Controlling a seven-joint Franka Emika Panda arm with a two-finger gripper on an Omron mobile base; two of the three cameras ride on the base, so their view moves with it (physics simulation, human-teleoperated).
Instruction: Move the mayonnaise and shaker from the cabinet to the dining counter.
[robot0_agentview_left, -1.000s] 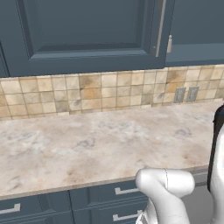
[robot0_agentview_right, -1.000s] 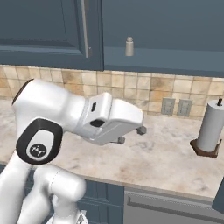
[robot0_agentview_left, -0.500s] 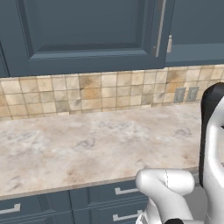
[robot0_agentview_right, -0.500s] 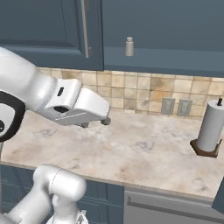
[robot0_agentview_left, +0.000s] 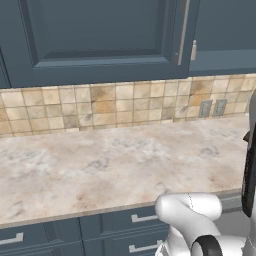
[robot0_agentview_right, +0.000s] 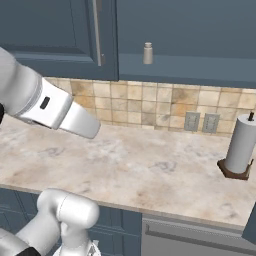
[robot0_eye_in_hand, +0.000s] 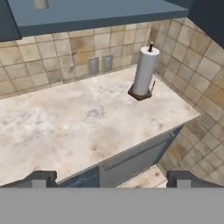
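Observation:
The shaker (robot0_agentview_right: 148, 53), a tiny pale grey cylinder, stands alone on the floor of the open part of the dark blue-grey cabinet (robot0_agentview_right: 200, 35). It also peeks in at the top left of the hand view as the shaker (robot0_eye_in_hand: 40, 4). My gripper (robot0_eye_in_hand: 113, 179) is open with nothing between its fingertips (robot0_eye_in_hand: 43, 178), well back from the cabinet and looking down over the tile-backed counter (robot0_eye_in_hand: 78, 122). The mayonnaise and the dining counter are out of view.
A paper towel roll (robot0_agentview_right: 240, 150) on a brown stand sits at the counter's right end by the side wall. My white forearm (robot0_agentview_right: 55, 107) crosses the left of the right base view. A closed cabinet door (robot0_agentview_left: 100, 35) with a silver bar handle (robot0_agentview_left: 184, 30) hangs left of the open section.
The arm has swung left and up across the right base view, carrying the hand toward the left edge of that view. The jaws stay open. The shaker has not moved.

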